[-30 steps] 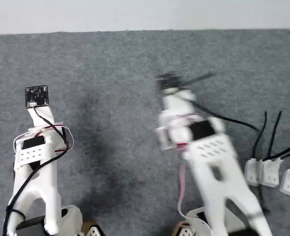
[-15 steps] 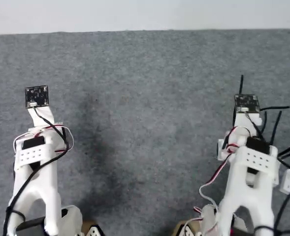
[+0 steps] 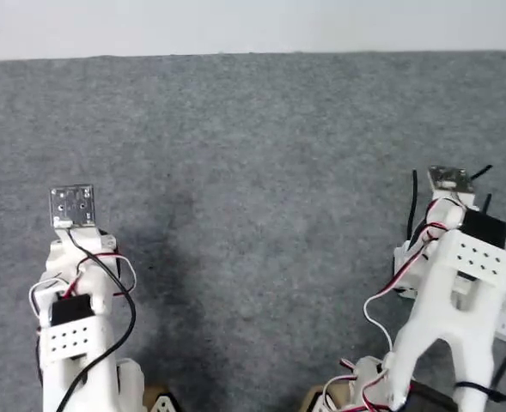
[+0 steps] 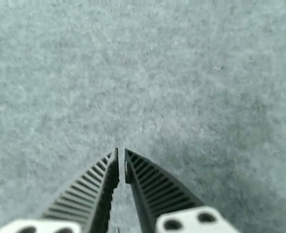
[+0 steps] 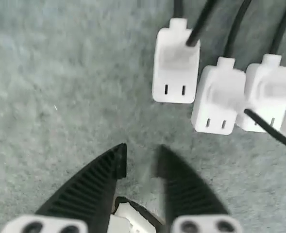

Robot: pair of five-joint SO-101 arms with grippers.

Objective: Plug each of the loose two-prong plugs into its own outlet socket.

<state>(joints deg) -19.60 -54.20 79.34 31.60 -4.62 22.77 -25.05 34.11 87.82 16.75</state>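
Resting over bare grey mat (image 4: 181, 73) at the left side of the table, the left gripper (image 4: 121, 155) has its fingers drawn almost together on nothing, and no plug or socket lies near it.

Across the table, the right arm (image 3: 454, 283) stands over the cluster of cords at the right edge. The right gripper (image 5: 140, 158) shows its tips parted. A white thing (image 5: 126, 216) with a dark edge shows low between the fingers, but it is not gripped.

Beyond the tips lie the outlet sockets on black cords. The first socket (image 5: 176, 68) is a little apart from the second socket (image 5: 214, 107), which touches the third socket (image 5: 266, 102). Each turns its two-slot face back toward the gripper, its long axis running roughly along the gripper's reach and its cord trailing away.

The sockets lie ahead of the fingers but off to one side of their line, the first one least so. The right arm is much the nearer, and I judge the coming move to be a draw back toward its rest place, with no push.
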